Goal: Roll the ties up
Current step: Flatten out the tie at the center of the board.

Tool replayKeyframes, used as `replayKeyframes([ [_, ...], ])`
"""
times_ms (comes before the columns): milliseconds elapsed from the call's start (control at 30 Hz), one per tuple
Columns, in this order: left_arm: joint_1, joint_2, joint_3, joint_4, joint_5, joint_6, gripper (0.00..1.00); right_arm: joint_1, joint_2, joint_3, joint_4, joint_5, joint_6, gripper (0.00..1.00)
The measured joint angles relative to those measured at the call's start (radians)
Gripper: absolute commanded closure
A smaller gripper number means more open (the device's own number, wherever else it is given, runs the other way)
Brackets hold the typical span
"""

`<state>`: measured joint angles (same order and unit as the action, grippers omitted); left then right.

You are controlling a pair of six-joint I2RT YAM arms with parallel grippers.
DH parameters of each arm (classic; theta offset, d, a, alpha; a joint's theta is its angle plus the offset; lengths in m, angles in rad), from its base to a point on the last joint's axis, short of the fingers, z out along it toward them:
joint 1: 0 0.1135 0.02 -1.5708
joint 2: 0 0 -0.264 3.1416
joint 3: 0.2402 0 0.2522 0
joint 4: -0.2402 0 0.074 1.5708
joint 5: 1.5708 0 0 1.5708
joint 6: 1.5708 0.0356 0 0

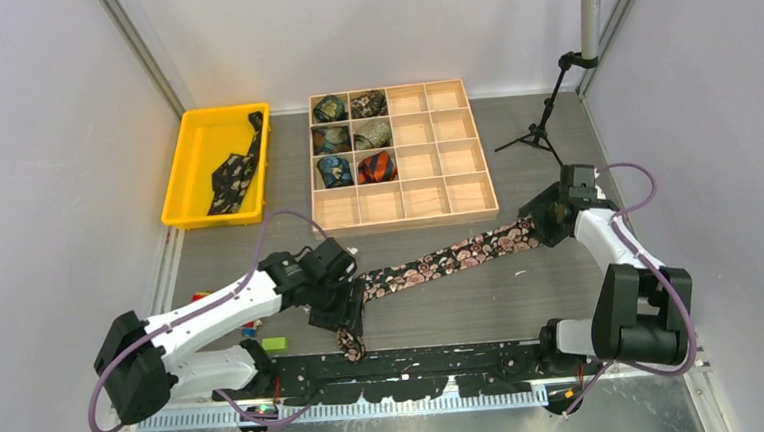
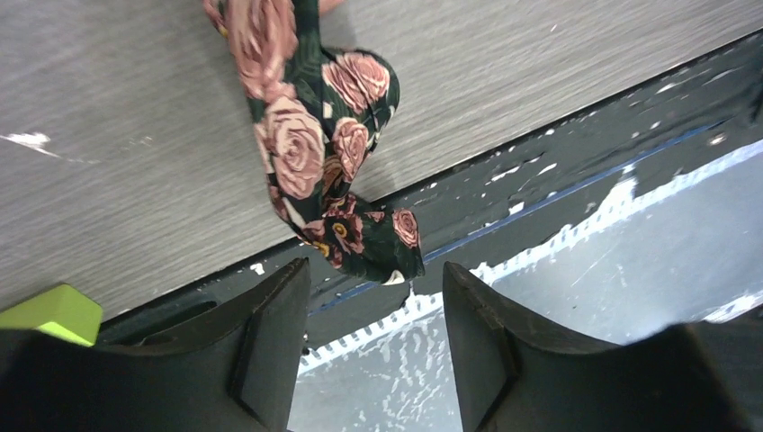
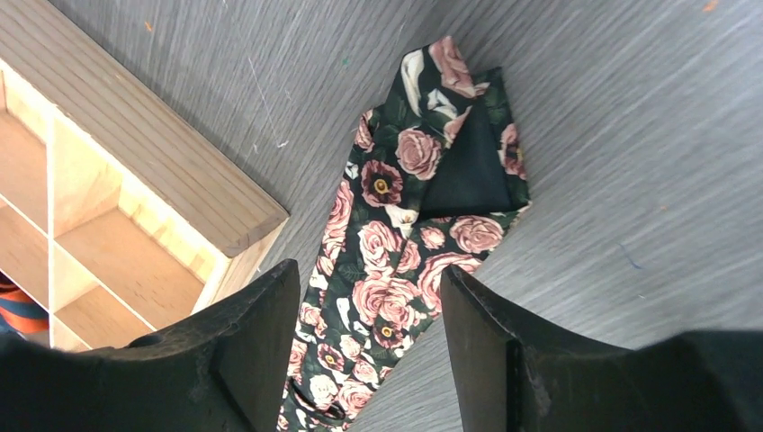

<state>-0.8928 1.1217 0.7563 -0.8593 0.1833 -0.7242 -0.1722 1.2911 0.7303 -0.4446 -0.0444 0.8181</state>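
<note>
With the dark rose-print fabric necktie [image 1: 441, 260] stretched across the grey table [image 1: 523, 297] and both the left gripper [image 2: 373, 274] and right gripper [image 3: 367, 270] hanging open and empty over its ends, we'd honestly just pin the wide end and roll tight from the narrow tip.

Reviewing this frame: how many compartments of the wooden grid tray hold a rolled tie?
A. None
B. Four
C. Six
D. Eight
C: the top view shows the wooden grid tray with rolled ties in the two left columns of its upper three rows, one per compartment. The other compartments show only bare wood.
</note>
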Motion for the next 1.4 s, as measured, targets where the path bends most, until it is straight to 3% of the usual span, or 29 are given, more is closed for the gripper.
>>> replayKeyframes([
  [100,-0.031,0.048,-0.005,0.019,-0.015,-0.008,0.72,0.0,0.065,0.0,0.035,-0.045,-0.003,0.38],
  [167,-0.035,0.069,-0.005,0.027,-0.051,-0.018,0.8,0.0,0.117,0.0,0.055,-0.065,-0.005,0.39],
  [467,-0.035,0.135,-0.005,-0.044,-0.285,-0.047,0.82,-0.018,0.209,0.037,0.079,-0.066,-0.023,0.38],
  [667,-0.035,0.138,0.001,-0.099,-0.391,-0.077,0.85,-0.055,0.24,0.085,0.049,0.027,-0.031,0.38],
  [1033,-0.051,0.28,0.172,-0.244,-0.575,-0.077,0.87,-0.081,0.307,0.258,-0.044,0.182,-0.03,0.38],
  [1133,-0.053,0.296,0.192,-0.255,-0.572,-0.042,0.88,-0.093,0.306,0.275,-0.053,0.18,-0.03,0.37],
  [1400,-0.056,0.134,0.194,-0.209,-0.333,0.087,0.86,-0.091,0.22,0.275,-0.102,0.148,-0.05,0.37],
])
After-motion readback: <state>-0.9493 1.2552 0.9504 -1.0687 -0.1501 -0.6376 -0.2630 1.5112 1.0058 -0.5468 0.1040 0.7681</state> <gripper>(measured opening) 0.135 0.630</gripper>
